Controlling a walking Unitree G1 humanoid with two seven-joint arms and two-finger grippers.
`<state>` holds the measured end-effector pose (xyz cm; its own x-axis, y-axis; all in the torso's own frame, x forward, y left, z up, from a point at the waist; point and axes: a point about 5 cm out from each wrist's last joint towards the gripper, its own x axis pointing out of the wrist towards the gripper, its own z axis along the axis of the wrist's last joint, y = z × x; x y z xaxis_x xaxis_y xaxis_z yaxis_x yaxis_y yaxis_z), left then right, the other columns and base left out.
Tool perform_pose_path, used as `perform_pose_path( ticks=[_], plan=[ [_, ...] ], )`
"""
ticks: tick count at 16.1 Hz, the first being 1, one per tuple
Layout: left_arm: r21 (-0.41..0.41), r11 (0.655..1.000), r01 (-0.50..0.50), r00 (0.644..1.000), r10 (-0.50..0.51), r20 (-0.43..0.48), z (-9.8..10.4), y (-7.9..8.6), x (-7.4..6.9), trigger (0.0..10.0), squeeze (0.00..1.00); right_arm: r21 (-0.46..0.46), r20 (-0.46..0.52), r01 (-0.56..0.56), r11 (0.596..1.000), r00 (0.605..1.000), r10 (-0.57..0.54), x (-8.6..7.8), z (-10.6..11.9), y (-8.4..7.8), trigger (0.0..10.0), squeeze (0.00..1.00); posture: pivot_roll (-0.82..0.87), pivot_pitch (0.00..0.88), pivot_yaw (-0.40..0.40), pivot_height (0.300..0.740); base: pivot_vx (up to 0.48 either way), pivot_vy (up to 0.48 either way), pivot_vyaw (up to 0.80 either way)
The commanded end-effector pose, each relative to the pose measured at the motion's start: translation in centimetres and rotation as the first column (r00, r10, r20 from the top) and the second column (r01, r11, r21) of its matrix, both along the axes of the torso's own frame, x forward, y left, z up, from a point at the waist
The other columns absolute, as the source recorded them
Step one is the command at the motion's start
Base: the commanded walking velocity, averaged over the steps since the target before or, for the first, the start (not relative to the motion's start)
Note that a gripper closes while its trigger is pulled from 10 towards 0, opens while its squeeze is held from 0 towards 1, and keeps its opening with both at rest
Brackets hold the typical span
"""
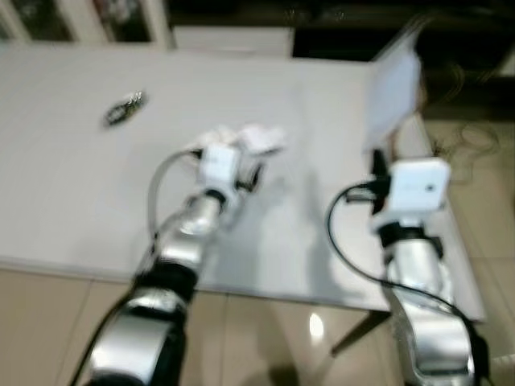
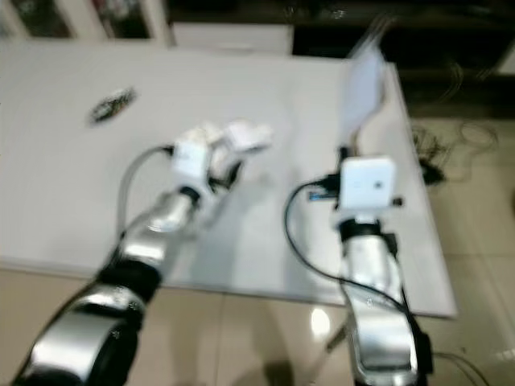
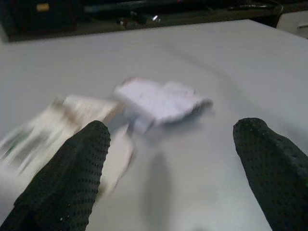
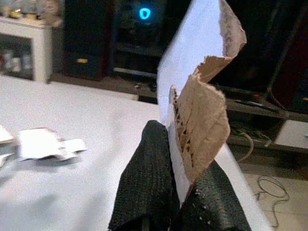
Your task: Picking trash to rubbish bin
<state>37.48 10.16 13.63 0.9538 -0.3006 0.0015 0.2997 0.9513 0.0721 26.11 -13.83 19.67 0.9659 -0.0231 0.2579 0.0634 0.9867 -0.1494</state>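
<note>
Crumpled white paper trash [image 1: 251,138] lies on the white table [image 1: 72,201], with more printed scraps beside it [image 3: 43,130]. My left gripper [image 3: 173,178] hovers open just short of the crumpled paper [image 3: 161,102], its fingers [image 3: 72,178] spread to either side. My right gripper [image 4: 180,192] is shut on a torn piece of cardboard [image 4: 202,96], white on one face and brown on the other, held upright over the table's right side [image 1: 394,96].
A small dark wrapper [image 1: 125,109] lies at the table's far left. Dark cabinets and shelves [image 4: 91,38] stand behind the table. Beige tiled floor [image 1: 483,209] with cables lies to the right. The table's near edge [image 1: 265,293] is close to my body.
</note>
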Motion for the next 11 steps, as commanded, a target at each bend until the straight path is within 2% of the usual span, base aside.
perform_pose_path(
  ticks=[1, 4, 11],
  plan=[
    [-0.008, 0.999, 0.053, 0.999, -0.053, 0.01, 0.25, -1.83, -0.14, 10.0, 0.0, -0.005, 0.01, 0.037, 0.999, 0.999, -0.037, -0.39, 0.26, -0.91, 10.0, 0.0, 0.04, 0.11, 0.003, 0.74, 0.416, 0.0, 0.0],
    [-0.009, 0.999, 0.046, 0.999, -0.046, -0.001, -0.05, -1.88, -0.28, 10.0, 0.0, -0.002, 0.003, 0.041, 0.999, 0.999, -0.041, -0.54, 0.09, -0.97, 10.0, 0.0, 0.03, 0.112, 0.004, 0.74, 0.36, 0.0, 0.0],
    [-0.001, 1.0, 0.003, 1.0, -0.003, 0.003, 0.1, -1.53, -0.03, 10.0, 0.0, 0.002, 0.001, 0.053, 0.999, 0.999, -0.053, -0.71, 0.01, -1.05, 10.0, 0.0, 0.03, 0.113, 0.014, 0.74, 0.0, 0.0, 0.0]
  ],
)
